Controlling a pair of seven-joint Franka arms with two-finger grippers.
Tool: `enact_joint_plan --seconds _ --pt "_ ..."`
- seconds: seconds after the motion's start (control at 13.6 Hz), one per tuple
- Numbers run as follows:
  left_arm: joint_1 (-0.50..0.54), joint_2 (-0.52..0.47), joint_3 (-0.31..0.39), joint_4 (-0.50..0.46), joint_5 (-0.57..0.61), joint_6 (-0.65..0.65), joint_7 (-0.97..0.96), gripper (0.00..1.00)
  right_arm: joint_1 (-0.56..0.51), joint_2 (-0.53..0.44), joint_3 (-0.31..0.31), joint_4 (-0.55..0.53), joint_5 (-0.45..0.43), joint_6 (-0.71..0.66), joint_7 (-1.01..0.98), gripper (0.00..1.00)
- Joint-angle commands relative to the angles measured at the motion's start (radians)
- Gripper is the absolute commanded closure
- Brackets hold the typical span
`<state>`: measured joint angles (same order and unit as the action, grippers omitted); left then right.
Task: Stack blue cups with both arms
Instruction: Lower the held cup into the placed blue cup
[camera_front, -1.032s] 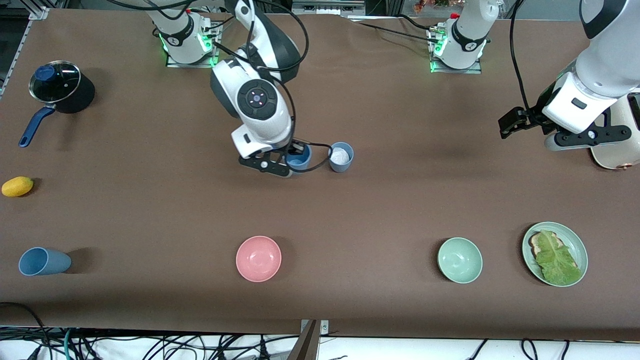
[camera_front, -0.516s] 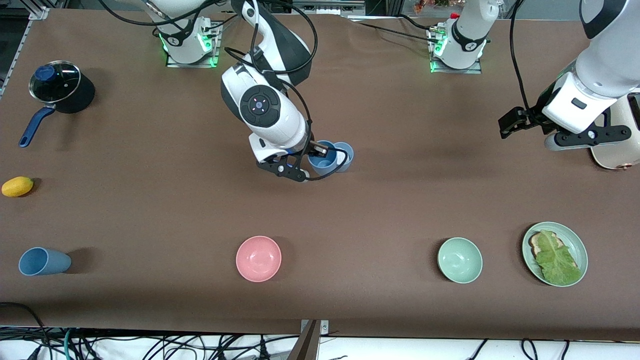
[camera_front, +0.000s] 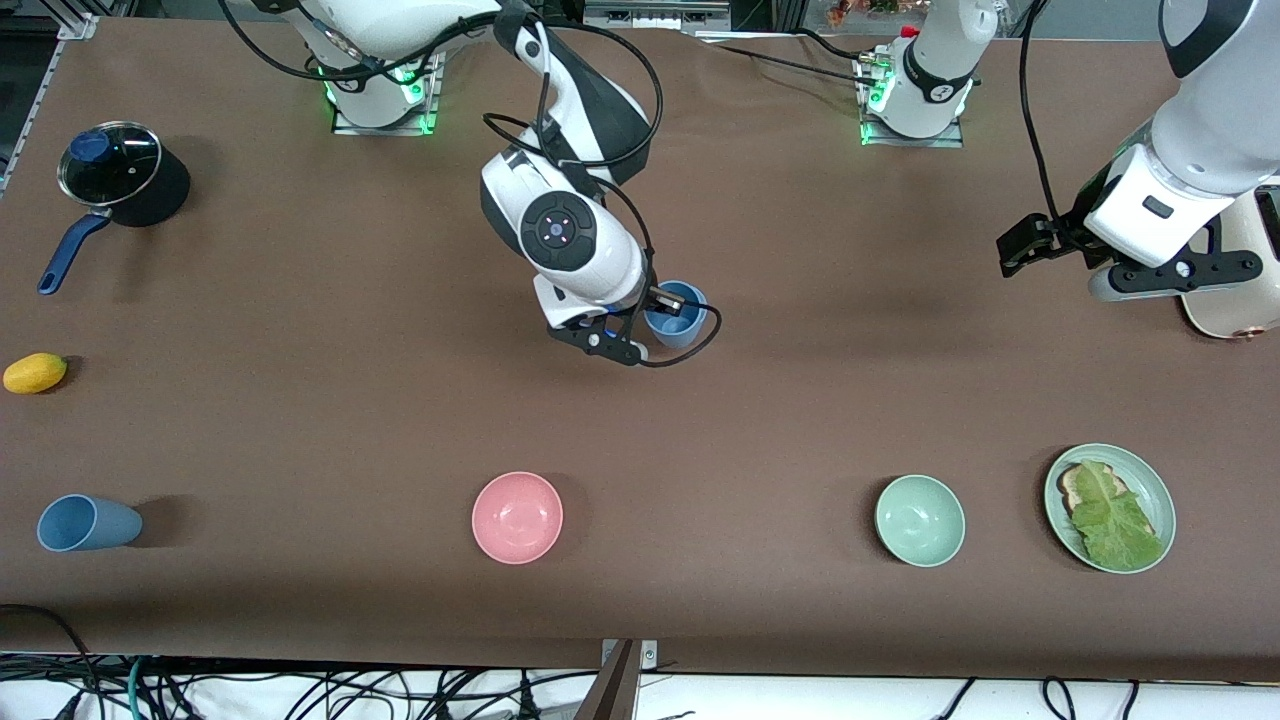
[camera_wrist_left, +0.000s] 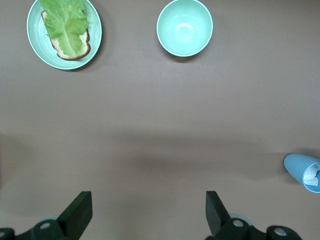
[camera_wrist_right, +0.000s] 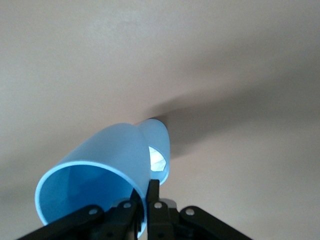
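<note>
My right gripper (camera_front: 662, 300) is shut on the rim of a plain blue cup (camera_front: 670, 320) and holds it tilted just over the grey-blue cup (camera_front: 700, 303), which stands mid-table and is mostly hidden under it. In the right wrist view the gripper (camera_wrist_right: 145, 192) pinches the blue cup's (camera_wrist_right: 95, 170) wall, and the grey-blue cup's whitish inside (camera_wrist_right: 158, 159) shows past it. My left gripper (camera_front: 1012, 255) waits open and empty over the table at the left arm's end; its fingers (camera_wrist_left: 80, 212) are wide apart. Another blue cup (camera_front: 85, 523) lies on its side near the front camera at the right arm's end.
A pink bowl (camera_front: 517, 517), a pale green bowl (camera_front: 920, 520) and a green plate (camera_front: 1060, 480) with lettuce on bread sit near the front camera. A lidded pot (camera_front: 120, 175) and a yellow fruit (camera_front: 35, 372) are at the right arm's end. A cream appliance (camera_front: 1235, 290) stands beside the left gripper.
My right gripper has carried the blue cup toward the left arm's end, from beside the grey-blue cup to over it. The left arm has not moved.
</note>
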<state>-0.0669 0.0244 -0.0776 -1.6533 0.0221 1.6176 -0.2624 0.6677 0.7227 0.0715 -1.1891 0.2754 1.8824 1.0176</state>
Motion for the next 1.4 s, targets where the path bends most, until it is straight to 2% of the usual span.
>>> enact_joint_plan --seconds 0.0,1.33 --pt "-0.001 -0.018 0.004 -0.014 -0.017 -0.005 0.009 0.0 0.001 0.026 0.004 0.045 0.048 -0.012 0.016 1.0" --pt "-0.001 -0.017 0.004 -0.013 -0.017 -0.005 0.008 0.0 0.01 0.026 0.004 0.02 0.087 -0.092 0.019 1.0"
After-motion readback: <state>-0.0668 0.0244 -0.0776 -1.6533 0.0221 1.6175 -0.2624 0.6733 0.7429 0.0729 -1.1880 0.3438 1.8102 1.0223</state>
